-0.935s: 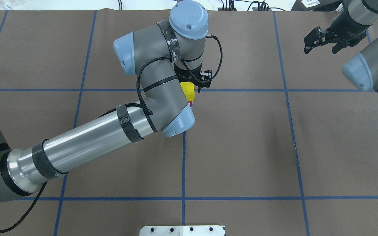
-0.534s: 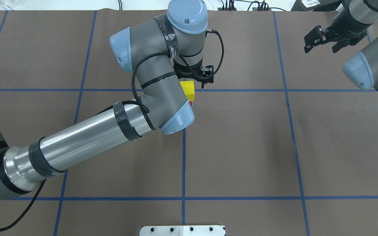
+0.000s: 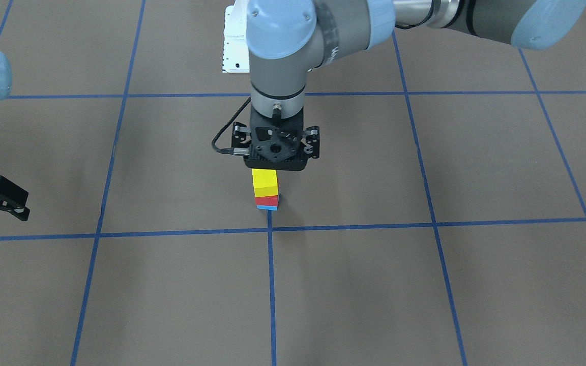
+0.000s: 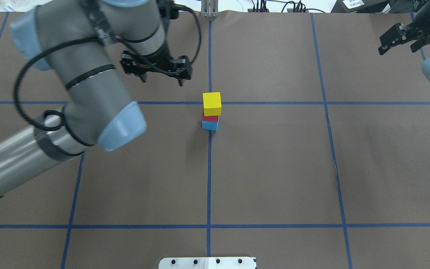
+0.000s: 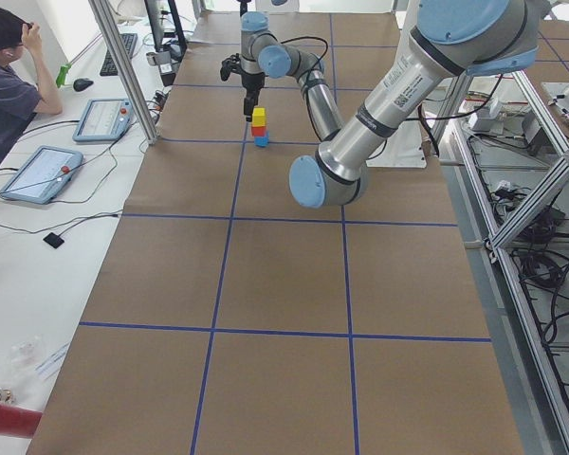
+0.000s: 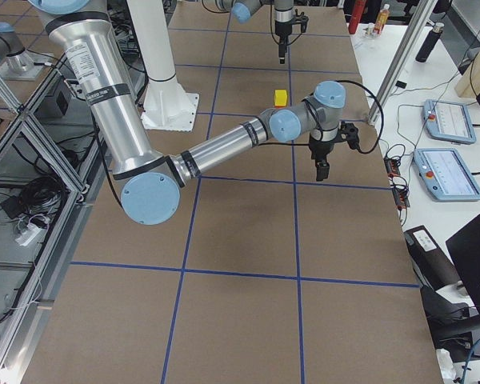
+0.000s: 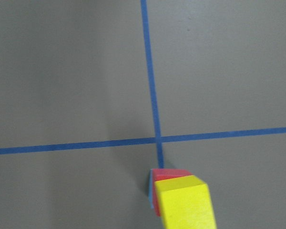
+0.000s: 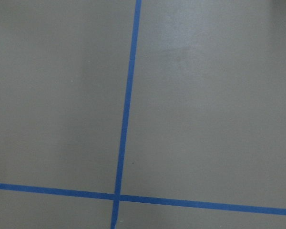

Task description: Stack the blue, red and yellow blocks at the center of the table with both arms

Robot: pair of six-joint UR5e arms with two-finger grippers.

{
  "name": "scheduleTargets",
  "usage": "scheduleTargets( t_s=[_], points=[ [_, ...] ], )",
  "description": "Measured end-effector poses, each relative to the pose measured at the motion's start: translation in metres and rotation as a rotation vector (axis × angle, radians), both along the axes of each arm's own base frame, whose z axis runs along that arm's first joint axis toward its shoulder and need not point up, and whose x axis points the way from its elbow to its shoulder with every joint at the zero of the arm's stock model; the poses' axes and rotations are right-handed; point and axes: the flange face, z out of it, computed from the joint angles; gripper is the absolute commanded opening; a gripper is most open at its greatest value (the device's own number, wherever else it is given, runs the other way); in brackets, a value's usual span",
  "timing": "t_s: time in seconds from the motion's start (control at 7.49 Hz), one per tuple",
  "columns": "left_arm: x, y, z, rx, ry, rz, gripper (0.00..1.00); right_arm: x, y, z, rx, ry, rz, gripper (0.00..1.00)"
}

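The yellow block (image 4: 212, 103) tops the red block (image 4: 210, 118), which sits on the blue block (image 4: 209, 126). This upright stack stands just on the robot's side of the centre of table tape crossing (image 4: 210, 102). My left gripper (image 4: 161, 79) hangs open and empty, raised above and a little behind the stack, touching nothing. The left wrist view looks down on the yellow block (image 7: 186, 206) and a red edge (image 7: 171, 173). My right gripper (image 4: 396, 45) is open and empty, far off at the back right of the table.
The white bolted base (image 4: 207, 262) sits at the table's near edge. A person (image 5: 8, 90) sits beside tablets (image 5: 36, 172) on a white side table past the far edge. Metal frame posts (image 5: 123, 66) stand at that edge.
My left gripper has come off the yellow block, risen and pulled away from it, so the whole stack now shows. My right gripper has drawn further to the right.
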Motion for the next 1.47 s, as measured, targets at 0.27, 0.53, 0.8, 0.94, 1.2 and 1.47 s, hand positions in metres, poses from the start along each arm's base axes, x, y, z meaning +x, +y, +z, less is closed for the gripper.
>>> scheduleTargets(
  t_s=[0.27,0.53,0.8,0.94,1.2,1.47],
  points=[
    [-0.111,-0.003,0.122,0.045,-0.067,-0.007,0.99,0.080,0.028,0.062,-0.018,-0.028,0.013,0.99],
    [-0.234,-0.020,0.237,0.066,-0.114,0.089,0.99,0.110,0.048,0.095,-0.019,-0.015,0.039,0.99],
    [-0.338,-0.025,0.345,0.000,-0.136,0.100,0.99,0.116,0.061,0.122,-0.024,-0.011,0.050,0.99],
    [-0.367,-0.023,0.388,-0.037,-0.143,0.096,0.99,0.118,0.065,0.130,-0.060,-0.013,0.053,0.99],
    [-0.384,-0.017,0.427,-0.054,-0.148,0.097,0.99,0.127,0.071,0.138,-0.134,-0.027,0.064,0.99],
    [-0.393,0.003,0.454,-0.047,-0.148,0.107,0.99,0.134,0.076,0.142,-0.179,-0.047,0.071,0.99]
  ],
)
